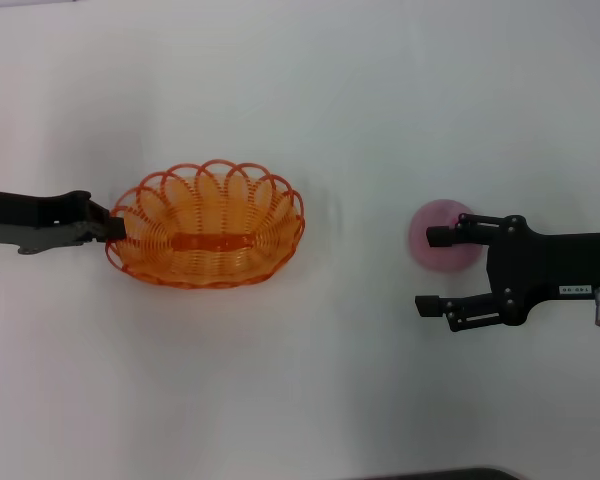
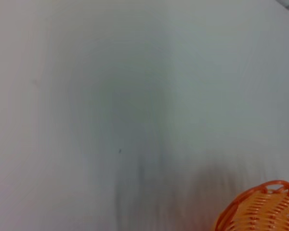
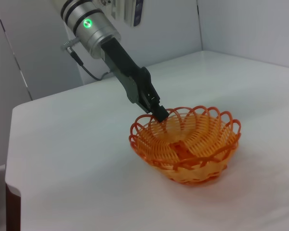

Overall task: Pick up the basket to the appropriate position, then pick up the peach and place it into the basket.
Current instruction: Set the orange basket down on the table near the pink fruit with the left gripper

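Basket (image 1: pixel 206 225) on table (image 1: pixel 380 100): light, springy, pinched at rim by left claw (image 1: pixel 117 228). Peach (image 1: pixel 442 238) well apart, round, likely slippery; best gripped across middle. Right claw (image 1: pixel 432 270) spread beside it.

On the black housing of my right gripper (image 1: pixel 437 270) sits a small white label with dark characters, but I cannot make them out. Near the top of the right wrist view, a white plate with a dark blue mark stands behind my silver left arm; it is unreadable too. I find no other writing or numbers.
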Tool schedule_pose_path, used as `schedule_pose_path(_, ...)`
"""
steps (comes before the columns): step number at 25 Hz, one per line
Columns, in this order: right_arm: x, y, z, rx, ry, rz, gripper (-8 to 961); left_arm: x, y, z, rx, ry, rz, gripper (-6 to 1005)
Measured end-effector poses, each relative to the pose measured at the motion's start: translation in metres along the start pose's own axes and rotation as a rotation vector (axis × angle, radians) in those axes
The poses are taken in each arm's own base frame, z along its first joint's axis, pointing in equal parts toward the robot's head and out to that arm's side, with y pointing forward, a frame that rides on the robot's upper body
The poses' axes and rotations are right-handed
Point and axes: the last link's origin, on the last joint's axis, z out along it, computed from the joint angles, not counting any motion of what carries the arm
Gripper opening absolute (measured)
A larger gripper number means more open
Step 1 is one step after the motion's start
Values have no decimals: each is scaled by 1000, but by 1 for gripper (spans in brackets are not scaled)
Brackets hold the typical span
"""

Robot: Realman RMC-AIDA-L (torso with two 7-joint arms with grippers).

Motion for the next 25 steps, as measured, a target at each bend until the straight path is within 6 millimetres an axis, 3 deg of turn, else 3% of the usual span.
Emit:
schedule_pose_path(21, -1, 0, 1, -1, -1, -1, 945, -1, -1, -2, -35, 25, -17, 80)
schedule_pose_path(25, -1, 0, 1, -1, -1, 10, 945, -3, 0, -4, -53, 21, -18, 167)
